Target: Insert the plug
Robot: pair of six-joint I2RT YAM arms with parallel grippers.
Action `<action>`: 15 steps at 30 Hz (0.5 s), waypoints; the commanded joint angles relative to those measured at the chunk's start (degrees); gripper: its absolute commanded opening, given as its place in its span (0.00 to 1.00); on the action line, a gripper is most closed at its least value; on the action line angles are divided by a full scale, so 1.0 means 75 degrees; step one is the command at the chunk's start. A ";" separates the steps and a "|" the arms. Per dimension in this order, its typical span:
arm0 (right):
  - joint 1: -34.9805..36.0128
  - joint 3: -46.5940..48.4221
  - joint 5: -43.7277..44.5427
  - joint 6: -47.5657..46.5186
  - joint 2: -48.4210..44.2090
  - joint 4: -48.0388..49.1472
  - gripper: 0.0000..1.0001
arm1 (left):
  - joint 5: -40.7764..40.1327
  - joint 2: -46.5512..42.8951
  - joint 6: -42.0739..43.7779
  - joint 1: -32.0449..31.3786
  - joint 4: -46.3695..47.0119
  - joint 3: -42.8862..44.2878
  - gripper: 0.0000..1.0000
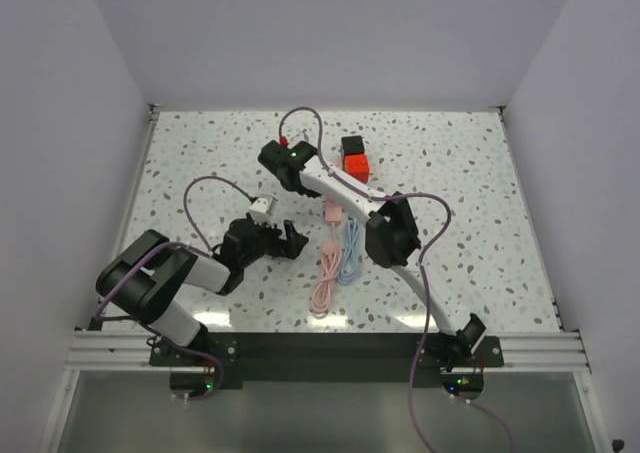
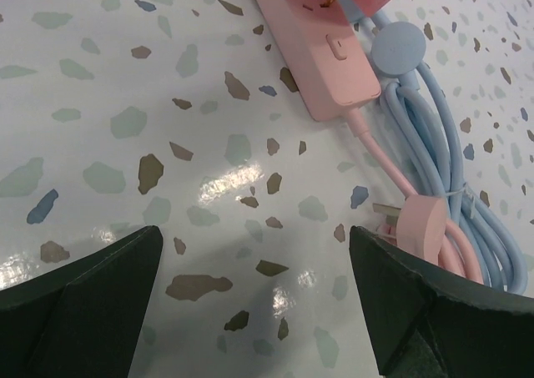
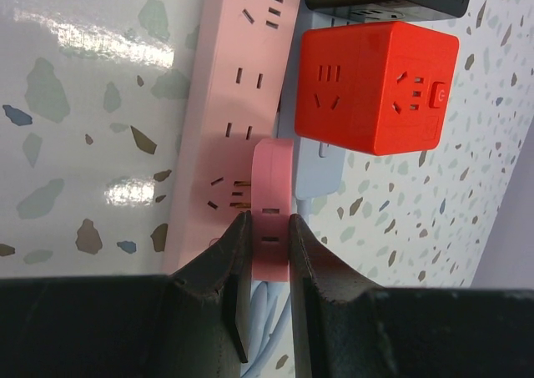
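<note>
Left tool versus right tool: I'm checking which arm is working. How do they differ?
The left tool is open; the right tool is shut on the pink plug. The left tool holds nothing, over the speckled table; the right tool is at the pink power strip. Both have dark fingers.

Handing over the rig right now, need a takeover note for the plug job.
Left gripper: open, empty, over the bare table near the switch end of the pink power strip.
Right gripper: shut on the pink plug.
The plug is at the strip, beside the red cube. Its brass prongs are exposed next to a socket, so it does not look seated.
Done: plug gripped and brought to the strip.
Left: line up the prongs, press fully in, release.
</note>
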 commanded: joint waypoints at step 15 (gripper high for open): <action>0.0238 -0.3427 -0.1550 -0.0896 -0.4083 0.3973 0.00 | 0.0402 -0.2160 0.0214 0.0053 0.0786 -0.0134 1.00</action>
